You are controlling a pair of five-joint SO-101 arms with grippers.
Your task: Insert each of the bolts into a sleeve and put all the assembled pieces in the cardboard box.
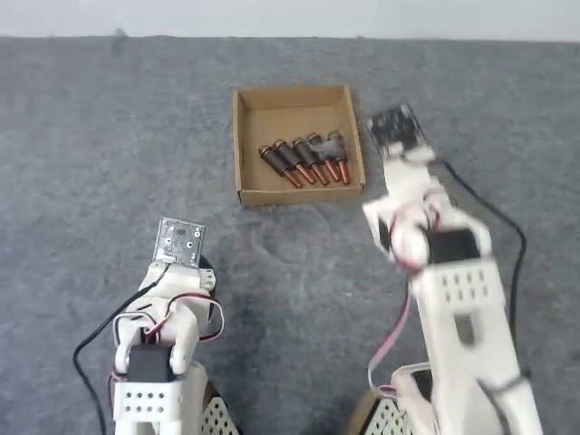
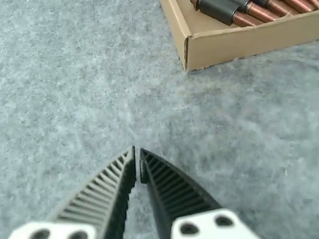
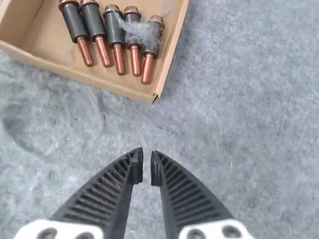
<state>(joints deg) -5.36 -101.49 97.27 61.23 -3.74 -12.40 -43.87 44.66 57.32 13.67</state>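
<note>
The cardboard box sits at the far middle of the table. Several copper bolts in black sleeves lie side by side inside it. In the right wrist view the same assembled pieces lie in the box, with a wisp of grey fluff over two of them. My right gripper is shut and holds nothing, over the carpet just outside the box's corner. My left gripper is shut and holds nothing, low over the carpet and well short of the box.
Grey carpet covers the whole table. The left arm stands at the near left. The right arm stretches along the right side, its wrist beside the box's right wall. Cables trail behind both arms.
</note>
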